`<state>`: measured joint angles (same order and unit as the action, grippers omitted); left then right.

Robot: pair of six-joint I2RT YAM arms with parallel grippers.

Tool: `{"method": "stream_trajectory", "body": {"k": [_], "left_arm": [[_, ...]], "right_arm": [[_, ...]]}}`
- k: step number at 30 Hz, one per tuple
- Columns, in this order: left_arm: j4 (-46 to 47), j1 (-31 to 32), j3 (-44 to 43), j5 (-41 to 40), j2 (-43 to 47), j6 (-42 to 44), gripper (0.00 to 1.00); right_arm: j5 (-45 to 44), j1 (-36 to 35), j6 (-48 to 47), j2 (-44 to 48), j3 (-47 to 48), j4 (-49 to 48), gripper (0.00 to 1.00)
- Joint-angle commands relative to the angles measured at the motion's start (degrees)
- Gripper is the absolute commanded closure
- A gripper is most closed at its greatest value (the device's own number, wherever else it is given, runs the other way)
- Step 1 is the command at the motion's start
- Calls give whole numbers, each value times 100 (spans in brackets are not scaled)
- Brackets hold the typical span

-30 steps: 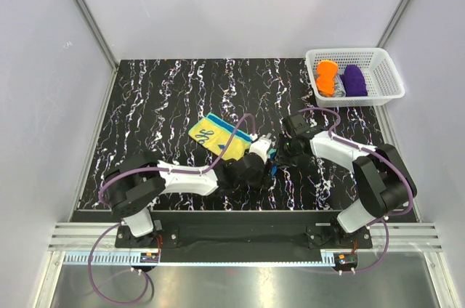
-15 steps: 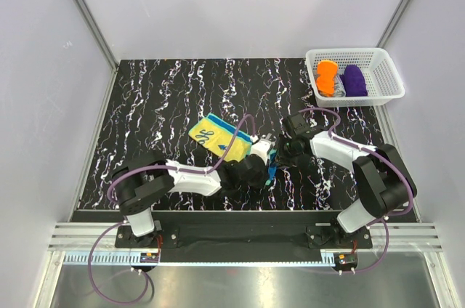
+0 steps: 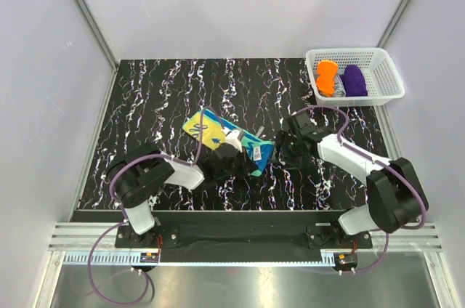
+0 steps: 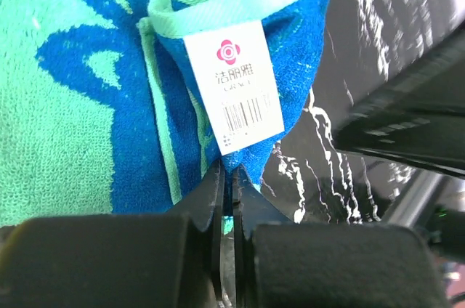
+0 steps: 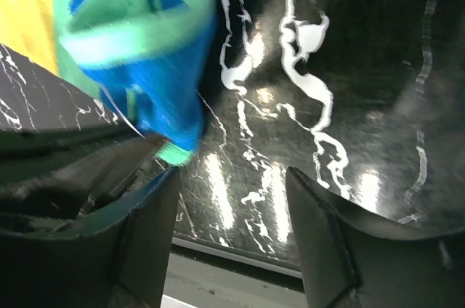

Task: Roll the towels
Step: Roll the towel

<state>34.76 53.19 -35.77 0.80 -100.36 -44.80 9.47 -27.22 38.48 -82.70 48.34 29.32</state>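
- The left tool (image 4: pixel 227 177) is seen pressed fully together, and the lowest blue corner of the teal, blue and yellow towel (image 4: pixel 73 104) is pinched between its two dark fingers.
- A white paper label (image 4: pixel 234 83) with a pink flower mark, printed characters and a barcode is found just above that pinch, lying flat against the blue cloth.
- A pale teal hem is folded over along the top of the held corner; the pile is looped terry, soft and fuzzy.
- From overhead, the left tool (image 3: pixel 234 152) is placed on the near right part of the towel (image 3: pixel 211 132), which is folded into a narrow strip on the worktop (image 3: pixel 160 97) with its yellow end pointing away to the left.
- The right tool (image 5: pixel 231 177) is held well apart, with nothing between its smooth dark fingers.
- A bunched teal and blue edge of the towel (image 5: pixel 138 32) is seen just ahead of one finger; contact cannot be judged.
- In the overhead view the right tool (image 3: pixel 285 144) is set just beside the towel's right end.
- The worktop is glossy black, veined with white like marble, and light glare is picked up on it.
- At the far right corner a white plastic lattice basket (image 3: pixel 385 68) is seen; a rolled orange towel (image 3: pixel 326 77) and a purple cloth roll (image 3: pixel 354 79) are lodged inside, side by side.
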Motion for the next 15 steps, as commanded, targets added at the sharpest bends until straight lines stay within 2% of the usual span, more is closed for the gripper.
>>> {"method": "stream_trajectory", "body": {"k": [1,4,5,8,11,15], "left_arm": [[759,-299,385,718,8,-459,100],[1496,-589,622,1340,-159,-968,100],[2012,-660,693,1475,-290,-1144,100],[2778,-862,852,1871,-545,-1645,100],[2966,-933,852,2047,-625,-1866,100],[3159,-1073,852,2266,-678,-2216,100]], "right_arm": [[-455,-46,-60,359,229,372,32],[-307,-55,45,552,89,50,32],[-175,-55,63,614,-86,-135,32],[344,-55,195,833,-560,-1058,32],[608,-46,353,905,-1010,-2033,31],[844,-46,528,369,-1291,-3035,34]]}}
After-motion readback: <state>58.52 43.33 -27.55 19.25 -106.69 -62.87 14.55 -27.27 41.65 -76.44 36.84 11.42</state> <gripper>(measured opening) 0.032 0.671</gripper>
